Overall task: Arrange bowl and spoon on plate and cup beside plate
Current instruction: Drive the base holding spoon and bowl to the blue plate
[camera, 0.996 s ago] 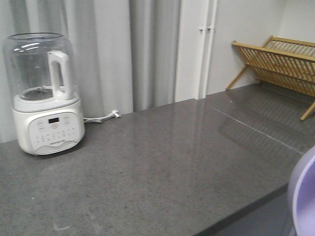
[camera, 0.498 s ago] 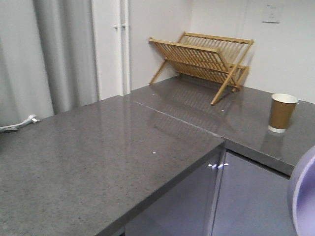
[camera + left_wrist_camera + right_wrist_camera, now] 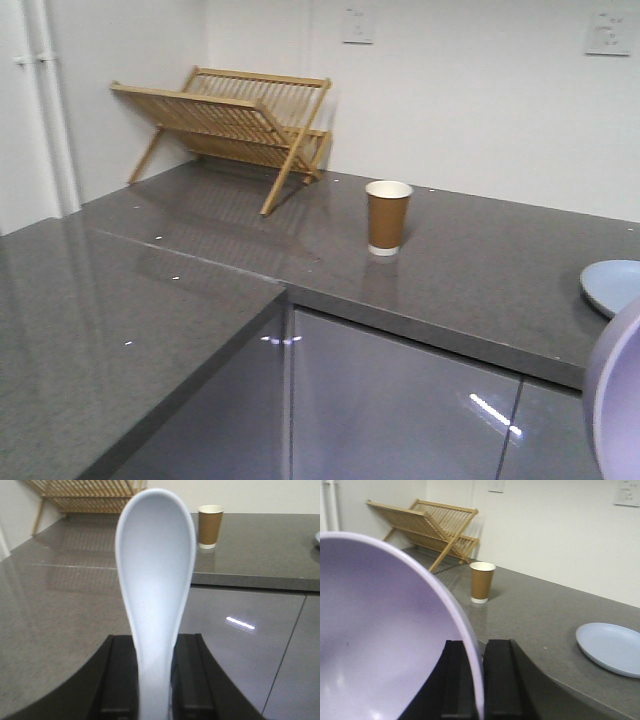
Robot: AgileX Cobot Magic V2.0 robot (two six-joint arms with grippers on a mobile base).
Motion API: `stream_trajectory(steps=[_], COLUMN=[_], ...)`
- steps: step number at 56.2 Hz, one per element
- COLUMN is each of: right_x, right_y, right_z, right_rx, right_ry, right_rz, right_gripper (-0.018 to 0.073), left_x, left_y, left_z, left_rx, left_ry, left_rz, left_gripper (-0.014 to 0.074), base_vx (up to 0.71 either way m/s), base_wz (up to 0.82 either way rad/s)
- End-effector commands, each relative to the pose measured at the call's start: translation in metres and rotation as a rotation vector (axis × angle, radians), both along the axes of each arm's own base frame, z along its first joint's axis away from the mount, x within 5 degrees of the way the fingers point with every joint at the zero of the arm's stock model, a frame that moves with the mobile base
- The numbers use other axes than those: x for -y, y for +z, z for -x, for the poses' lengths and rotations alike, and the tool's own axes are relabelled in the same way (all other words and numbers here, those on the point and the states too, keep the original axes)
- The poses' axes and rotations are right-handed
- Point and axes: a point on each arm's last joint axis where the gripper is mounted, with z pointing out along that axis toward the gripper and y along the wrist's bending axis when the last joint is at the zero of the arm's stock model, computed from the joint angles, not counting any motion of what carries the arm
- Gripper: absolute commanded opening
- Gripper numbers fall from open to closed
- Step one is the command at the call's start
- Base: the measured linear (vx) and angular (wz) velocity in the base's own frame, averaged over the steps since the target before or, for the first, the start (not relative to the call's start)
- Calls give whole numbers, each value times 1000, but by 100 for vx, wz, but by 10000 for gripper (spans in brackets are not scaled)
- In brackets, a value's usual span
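Spoon pinched in left pincer, bowl by its rim in right pincer. Cup and plate stand apart on desk.

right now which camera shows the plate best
The right wrist view: the plate lies almost whole on the counter, only its right edge cut off by the frame. The front view catches just a slice of it at the right border, and the left wrist view barely a sliver at the far right edge.

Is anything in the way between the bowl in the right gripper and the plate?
Nothing visible does. The counter stretch between bowl and plate is bare; the cup stands well to the left of it.
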Motion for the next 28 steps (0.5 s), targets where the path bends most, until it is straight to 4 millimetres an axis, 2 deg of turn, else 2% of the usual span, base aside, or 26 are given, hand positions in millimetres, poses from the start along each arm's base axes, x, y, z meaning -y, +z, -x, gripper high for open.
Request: stream_trajectory(steps=[1, 17, 28], right_x=[2, 2, 2], right_y=[15, 15, 15], right_z=[0, 0, 0], right_rx=[93, 93, 94], right_ry=[-22, -22, -23], right_rz=[-20, -20, -20], right_gripper=[-8, -8, -8], left_x=[1, 1, 1], left_y=[14, 14, 14], left_z=[0, 0, 0], left_rx=[87, 87, 87], left_ry=[-10, -10, -10], left_rz=[38, 38, 38], left_gripper=[0, 0, 0], base_vx=[19, 23, 28], base_wz=[-69, -69, -48])
